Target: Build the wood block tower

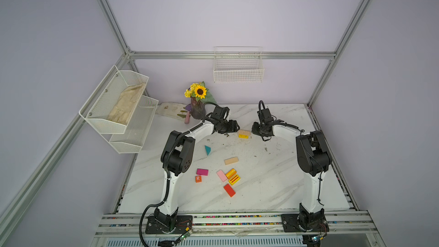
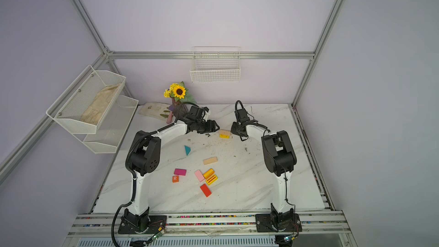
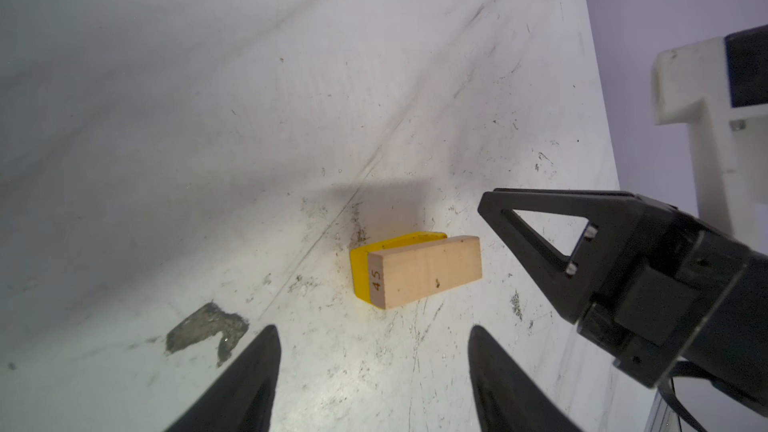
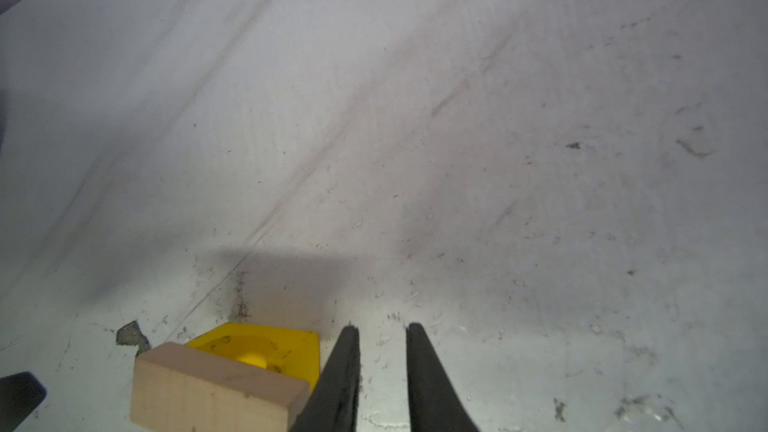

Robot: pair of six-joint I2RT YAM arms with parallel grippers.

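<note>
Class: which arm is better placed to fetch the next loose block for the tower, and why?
Left, probably. The left gripper is open and empty, and loose blocks like the teal triangle lie on its side; the right gripper is open only a little.

You're in a robotics lab cell: aluminium-profile frame [image 1: 232,55], plain lilac wall panels [image 1: 213,8], and a mounting rail [image 1: 237,225] edging the marble-look tabletop [image 1: 261,186].
</note>
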